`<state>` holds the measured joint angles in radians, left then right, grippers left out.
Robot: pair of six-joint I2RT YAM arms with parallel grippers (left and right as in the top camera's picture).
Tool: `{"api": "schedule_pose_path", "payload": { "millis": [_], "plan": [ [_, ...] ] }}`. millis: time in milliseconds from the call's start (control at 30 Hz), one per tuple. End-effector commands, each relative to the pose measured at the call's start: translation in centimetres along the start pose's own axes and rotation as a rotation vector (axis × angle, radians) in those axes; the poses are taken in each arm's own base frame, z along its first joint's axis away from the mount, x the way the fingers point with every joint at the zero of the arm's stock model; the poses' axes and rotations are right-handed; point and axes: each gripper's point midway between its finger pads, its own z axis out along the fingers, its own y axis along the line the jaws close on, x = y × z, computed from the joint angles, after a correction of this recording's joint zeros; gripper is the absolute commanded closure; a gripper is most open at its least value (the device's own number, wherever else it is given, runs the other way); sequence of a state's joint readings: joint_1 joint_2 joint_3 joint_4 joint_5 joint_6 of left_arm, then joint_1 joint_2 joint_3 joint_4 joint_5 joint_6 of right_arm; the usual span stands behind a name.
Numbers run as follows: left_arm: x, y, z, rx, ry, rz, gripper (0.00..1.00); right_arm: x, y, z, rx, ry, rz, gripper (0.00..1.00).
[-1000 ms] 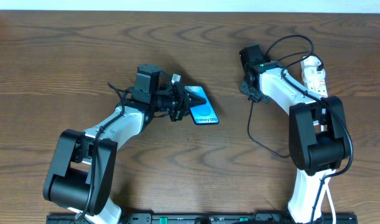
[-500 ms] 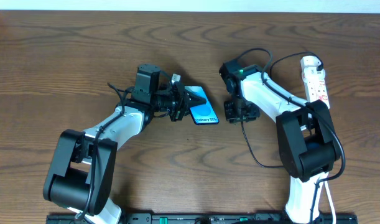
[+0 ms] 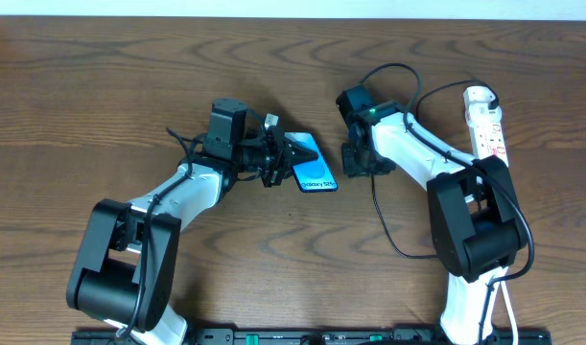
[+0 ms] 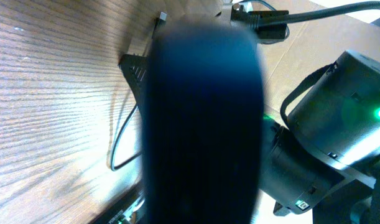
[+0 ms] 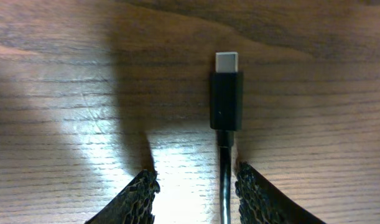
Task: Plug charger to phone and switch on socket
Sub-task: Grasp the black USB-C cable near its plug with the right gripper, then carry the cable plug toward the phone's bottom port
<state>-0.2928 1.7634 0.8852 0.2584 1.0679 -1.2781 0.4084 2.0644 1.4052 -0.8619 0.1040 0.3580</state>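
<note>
Right gripper [image 5: 197, 182] parted astride charger [image 5: 227, 99] cable — no grip; left gripper [image 3: 287, 159] seemingly clamps phone [image 3: 315, 168] edge.

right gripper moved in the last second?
Yes. The right gripper has moved left, away from the socket and closer to the phone.

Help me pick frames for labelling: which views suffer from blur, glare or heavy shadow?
Overhead: sharp and evenly lit, the phone screen clear. Left wrist: a dark out-of-focus shape fills the middle; the table at left is sharp, with a bright glare patch. Right wrist: the plug is crisp, with glare on the wood beside a soft shadow.
</note>
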Motion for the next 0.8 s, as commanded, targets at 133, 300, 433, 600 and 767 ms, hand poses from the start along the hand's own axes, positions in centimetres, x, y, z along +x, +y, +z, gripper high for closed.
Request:
{"api": "schedule_pose_path", "payload": {
  "millis": [133, 300, 433, 600, 767],
  "plan": [
    [0.4, -2.0, -0.3, 0.032, 0.014, 0.065, 0.93, 1.7, -2.2, 2.4, 0.130, 0.013, 0.015, 0.64],
    [0.4, -2.0, -0.3, 0.032, 0.014, 0.065, 0.93, 0.6, -2.0, 2.4, 0.120, -0.029, 0.022, 0.78],
    [0.4, -2.0, -0.3, 0.032, 0.014, 0.065, 0.93, 1.3, -1.8, 2.4, 0.109, 0.001, 0.018, 0.88],
    [0.4, -2.0, -0.3, 0.032, 0.014, 0.065, 0.93, 1.8, -1.1, 2.5, 0.066, 0.025, 0.019, 0.99],
    [0.4, -2.0, -0.3, 0.032, 0.013, 0.064, 0.93, 0.9, 1.0, 1.1, -0.057, 0.015, 0.028, 0.99]
  ]
}}
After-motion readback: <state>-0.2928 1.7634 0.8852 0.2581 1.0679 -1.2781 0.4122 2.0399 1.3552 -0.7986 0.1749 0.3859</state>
